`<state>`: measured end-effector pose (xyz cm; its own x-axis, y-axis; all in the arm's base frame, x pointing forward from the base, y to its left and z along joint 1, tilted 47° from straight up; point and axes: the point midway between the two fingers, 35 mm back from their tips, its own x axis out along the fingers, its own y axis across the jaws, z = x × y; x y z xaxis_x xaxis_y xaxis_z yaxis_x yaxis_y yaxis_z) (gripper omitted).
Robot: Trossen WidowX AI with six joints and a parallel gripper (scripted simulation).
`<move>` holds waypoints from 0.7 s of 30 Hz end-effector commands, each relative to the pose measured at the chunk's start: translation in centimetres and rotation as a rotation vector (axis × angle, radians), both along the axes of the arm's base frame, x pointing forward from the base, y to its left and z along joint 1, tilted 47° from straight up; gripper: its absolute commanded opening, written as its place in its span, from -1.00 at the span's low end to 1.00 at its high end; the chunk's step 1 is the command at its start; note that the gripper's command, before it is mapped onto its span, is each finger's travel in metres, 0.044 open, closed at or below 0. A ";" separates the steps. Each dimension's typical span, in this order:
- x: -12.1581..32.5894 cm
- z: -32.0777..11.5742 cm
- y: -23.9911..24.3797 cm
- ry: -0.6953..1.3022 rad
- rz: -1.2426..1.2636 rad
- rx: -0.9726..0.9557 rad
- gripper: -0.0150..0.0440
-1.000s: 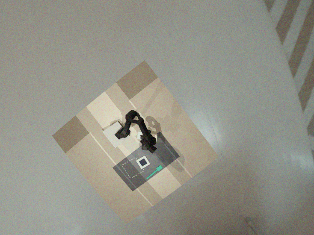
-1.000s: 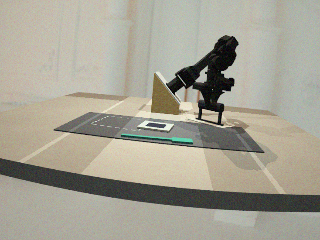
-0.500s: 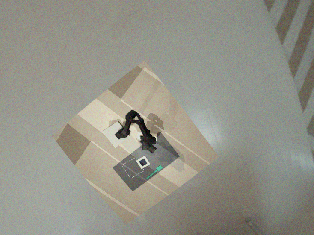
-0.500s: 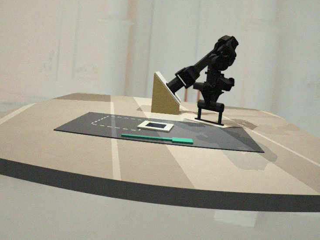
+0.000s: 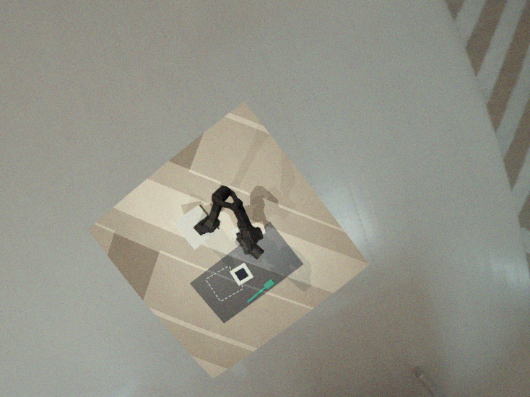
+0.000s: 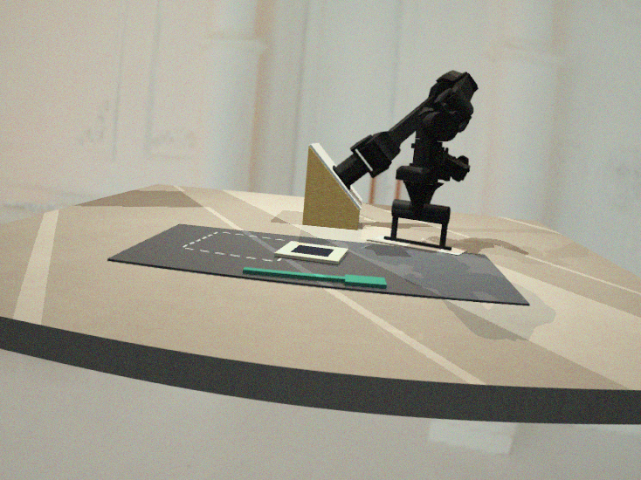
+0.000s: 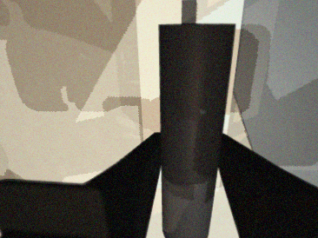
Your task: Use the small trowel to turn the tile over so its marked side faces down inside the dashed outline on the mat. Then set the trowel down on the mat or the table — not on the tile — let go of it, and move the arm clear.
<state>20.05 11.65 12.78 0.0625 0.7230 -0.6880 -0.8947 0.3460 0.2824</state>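
My gripper [image 6: 421, 207] [image 7: 188, 140] points down and is shut on the black bar handle of the small trowel [image 6: 437, 213] [image 7: 195, 78]. The trowel's thin pale blade lies low and roughly level beneath the handle, at the mat's back edge; whether it touches the table cannot be told. The white tile [image 5: 234, 271] [image 6: 283, 253] lies flat on the dark mat [image 5: 224, 312] [image 6: 149, 257], its dark square mark facing up. It overlaps the right side of the dashed outline [image 5: 213, 291] [image 6: 184, 246] and lies mostly outside it.
A green flat paddle [image 5: 268, 284] [image 6: 365, 281] with a thin handle lies along the mat's front edge, near the tile. The arm's base is fixed to a slanted wedge block [image 6: 326, 196] behind the mat. Shadows and light bands cross the table [image 5: 177, 326] [image 6: 224, 335].
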 end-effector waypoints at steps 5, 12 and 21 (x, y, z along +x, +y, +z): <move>0.0 0.2 0.2 -0.023 0.023 0.011 0.13; 0.0 0.2 0.2 -0.023 0.023 0.011 0.42; 0.0 0.2 0.2 -0.023 0.023 0.011 0.42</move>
<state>20.01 11.80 12.86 0.0595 0.7283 -0.6827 -0.9059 0.3266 0.2696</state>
